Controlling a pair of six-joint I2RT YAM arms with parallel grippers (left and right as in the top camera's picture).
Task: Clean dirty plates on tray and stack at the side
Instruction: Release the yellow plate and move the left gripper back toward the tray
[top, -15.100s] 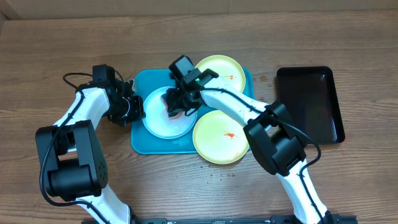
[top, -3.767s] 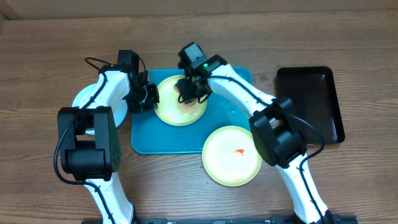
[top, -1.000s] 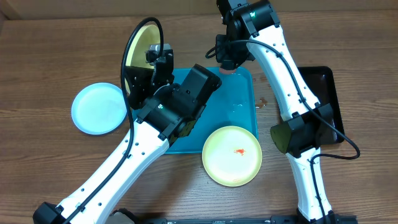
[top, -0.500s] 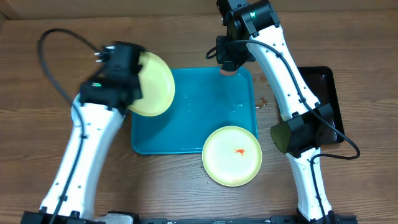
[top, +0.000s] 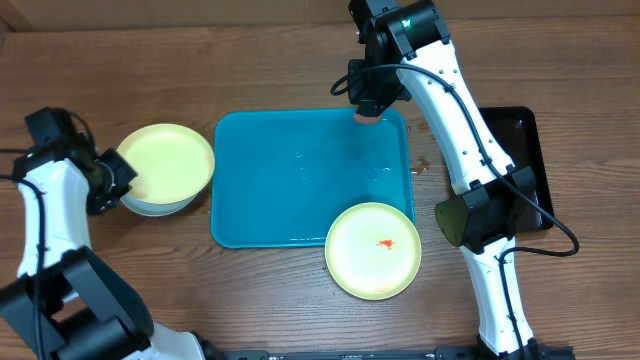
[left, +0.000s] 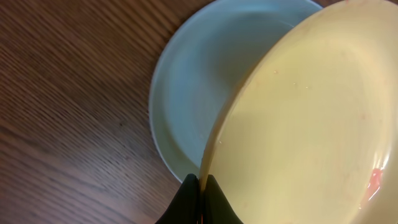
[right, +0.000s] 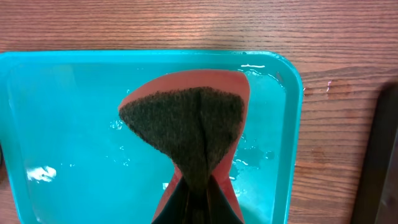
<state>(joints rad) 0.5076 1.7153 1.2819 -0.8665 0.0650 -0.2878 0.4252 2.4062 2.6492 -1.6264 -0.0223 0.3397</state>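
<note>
Left of the table (top: 120, 60): the left gripper (left: 200, 185) is pinched tight on the near rim of a yellow-green plate (top: 168, 160), its jaws almost together with only the plate edge between them. This plate sits over the pale blue plate (left: 193, 81), shifted off-centre, so a crescent of blue shows beneath it along its near edge. In the left wrist view the held rim stands a little above the blue one (we cannot tell if the far edge rests on it). A faint red smear (left: 374, 179) marks the yellow-green plate near its far rim. The blue plate is on bare wood, just beside the tray's left edge and off it.

Centre: the tray (top: 260, 215), teal, lies flat with no plate fully inside it. Water droplets (right: 43, 173) glisten on its floor.

Far right corner of the tray: the right gripper (right: 198, 196) hangs above it, clamped on a sponge (right: 189, 118) that is folded, dark scrub face outward with a red backing.

Near right corner: a second yellow-green plate (top: 373, 250) lies across the tray's rim, mostly on the table, with a small red smear near its middle.

Right edge: a black tray (top: 510, 165) sits on the wood, apart from the teal one.
</note>
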